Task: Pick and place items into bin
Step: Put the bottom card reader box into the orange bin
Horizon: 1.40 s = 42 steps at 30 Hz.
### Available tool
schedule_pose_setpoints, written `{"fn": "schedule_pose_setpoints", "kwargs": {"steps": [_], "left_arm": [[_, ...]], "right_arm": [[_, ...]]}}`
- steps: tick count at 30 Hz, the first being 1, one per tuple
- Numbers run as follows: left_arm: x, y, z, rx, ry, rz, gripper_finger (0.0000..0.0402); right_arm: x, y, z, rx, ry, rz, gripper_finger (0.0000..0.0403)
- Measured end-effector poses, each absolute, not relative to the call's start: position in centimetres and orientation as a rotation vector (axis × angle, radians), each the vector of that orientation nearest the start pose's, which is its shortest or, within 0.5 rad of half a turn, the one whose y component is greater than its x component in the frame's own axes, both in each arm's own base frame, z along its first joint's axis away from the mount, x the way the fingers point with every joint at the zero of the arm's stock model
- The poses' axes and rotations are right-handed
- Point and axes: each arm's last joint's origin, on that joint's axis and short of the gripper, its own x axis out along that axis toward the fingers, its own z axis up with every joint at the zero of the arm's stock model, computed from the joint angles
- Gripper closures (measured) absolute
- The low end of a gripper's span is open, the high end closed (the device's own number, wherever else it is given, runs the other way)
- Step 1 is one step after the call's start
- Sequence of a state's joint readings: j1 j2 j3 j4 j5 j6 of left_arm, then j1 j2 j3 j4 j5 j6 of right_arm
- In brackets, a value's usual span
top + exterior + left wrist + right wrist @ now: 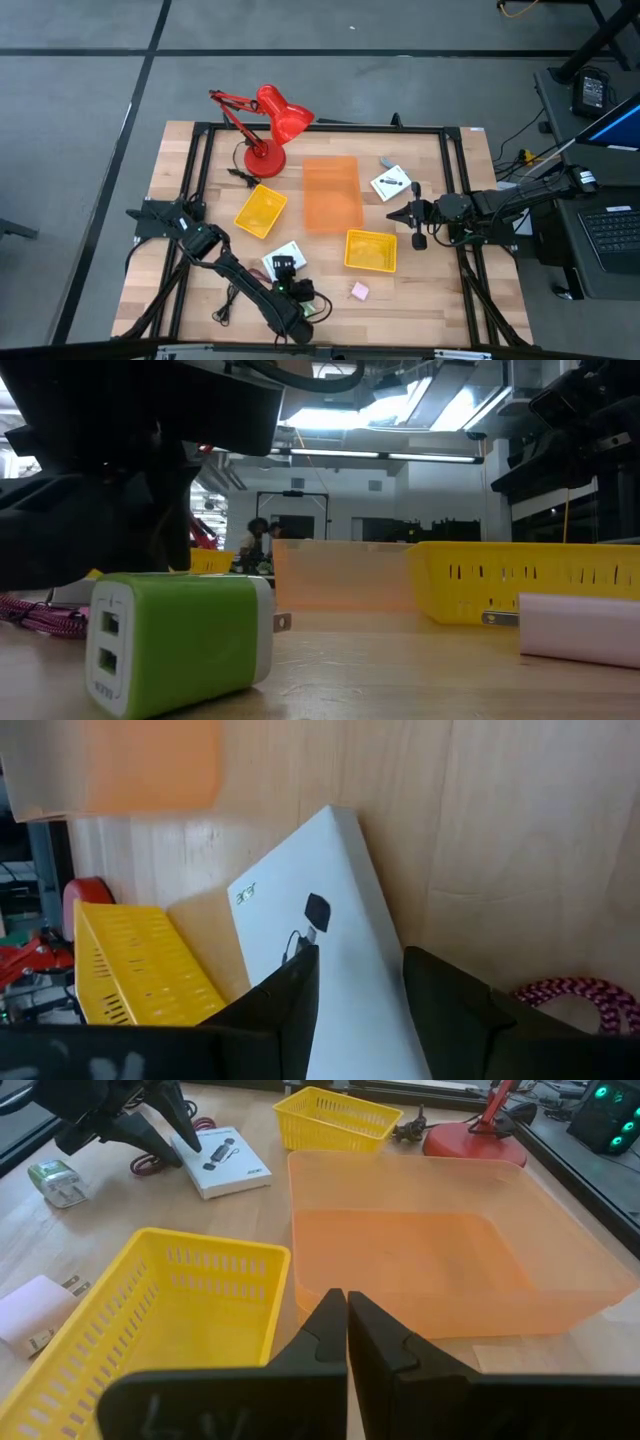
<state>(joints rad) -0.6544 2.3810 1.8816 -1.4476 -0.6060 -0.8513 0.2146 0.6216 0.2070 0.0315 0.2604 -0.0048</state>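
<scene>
Items, as I log them. High view: one white card (288,256) at 7 o'clock from the orange bin (332,193), with my left gripper (284,267) over its near edge; a second white card (391,183) at 3 o'clock of the bin; pink block (359,290) at 6 o'clock of the near yellow basket (370,250). My right gripper (418,240) hangs just at 1 o'clock of that basket.

Low view: green block (178,640), a plug adapter, lies on the wood; maroon cord (40,616) at its 9 o'clock; pink block (580,627) at 3 o'clock.

Left wrist view: my fingers (285,1005) stand apart, straddling the card's (340,950) edge, nothing gripped; maroon cord (570,995) beside them.

Right wrist view: my fingers (322,1330) are pressed together, empty, above the basket (150,1330) and bin (440,1240).
</scene>
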Motion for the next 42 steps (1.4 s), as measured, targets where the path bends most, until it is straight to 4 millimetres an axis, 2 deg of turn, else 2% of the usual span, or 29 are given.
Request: {"fn": "schedule_pose_setpoints", "kwargs": {"steps": [6,11,19,25,29,35,39,42], "left_arm": [[34.5,-24.4,13.6,0.465,1.357,0.582,0.0259],[34.9,-24.6,14.4,0.437,1.337,0.573,0.0259],[35.3,-24.7,17.1,0.422,1.275,0.643,0.0259],[34.9,-24.9,19.4,0.282,1.170,0.701,0.0259],[33.4,-25.7,21.2,0.174,1.081,0.732,0.0259],[29.7,-26.7,23.8,0.008,0.884,0.781,0.0259],[26.9,-26.6,23.7,-0.104,0.813,0.836,0.0259],[25.0,-26.2,22.6,-0.175,0.767,0.891,0.0259]], "right_arm": [[14.1,2.3,17.8,-0.095,0.373,-0.044,0.0403],[14.1,2.3,17.8,-0.095,0.373,-0.045,0.0403],[14.1,2.3,17.8,-0.095,0.372,-0.044,0.0403],[14.1,2.3,17.8,-0.095,0.372,-0.045,0.0403],[14.1,2.3,17.8,-0.092,0.366,-0.045,0.0403],[14.1,2.3,17.8,-0.092,0.366,-0.045,0.0403],[14.1,2.3,17.8,-0.091,0.366,-0.046,0.0403],[14.1,2.3,17.8,-0.091,0.364,-0.046,0.0403]]}}
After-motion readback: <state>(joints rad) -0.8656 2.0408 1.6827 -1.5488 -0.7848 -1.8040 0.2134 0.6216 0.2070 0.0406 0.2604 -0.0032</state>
